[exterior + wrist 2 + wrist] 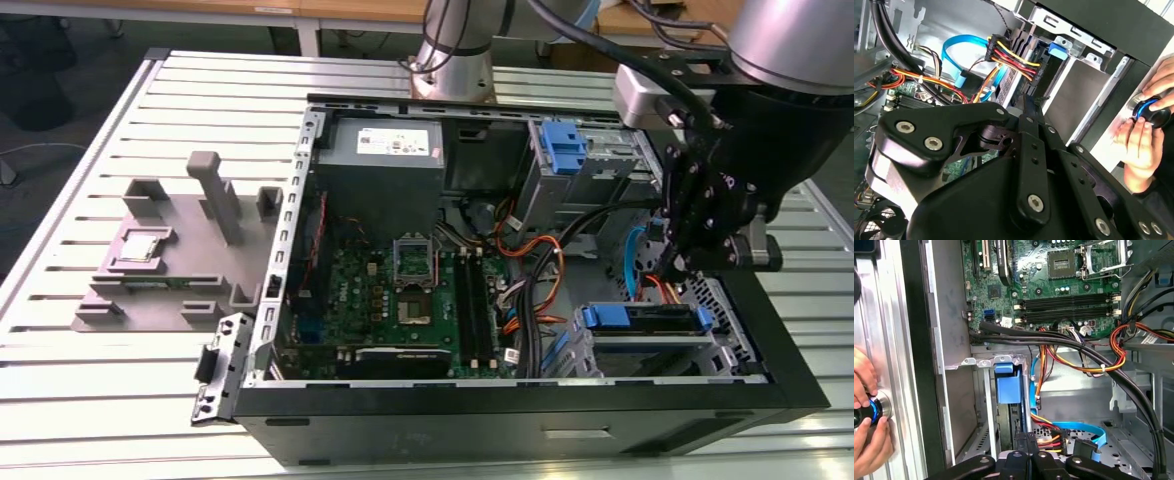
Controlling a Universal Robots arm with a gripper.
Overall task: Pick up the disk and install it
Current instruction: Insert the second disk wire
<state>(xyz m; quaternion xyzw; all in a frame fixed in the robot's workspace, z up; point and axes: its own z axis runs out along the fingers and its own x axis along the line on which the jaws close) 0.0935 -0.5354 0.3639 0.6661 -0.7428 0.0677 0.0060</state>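
Exterior view: gripper [694, 262] low in the case [534, 400], near the front bay's blue tab [617, 318]; it's shut, but whether it holds something thin can't be told. Disk apparently seated; a hand [866, 440] works a knob [871, 410] outside.

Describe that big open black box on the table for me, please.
The computer case is a black metal tower lying on its side on the slatted metal table, with the side panel off. Inside are a green motherboard, a grey power supply box, orange, red and blue cables, and a grey drive cage. The robot arm hangs over its end at the exterior view's right.
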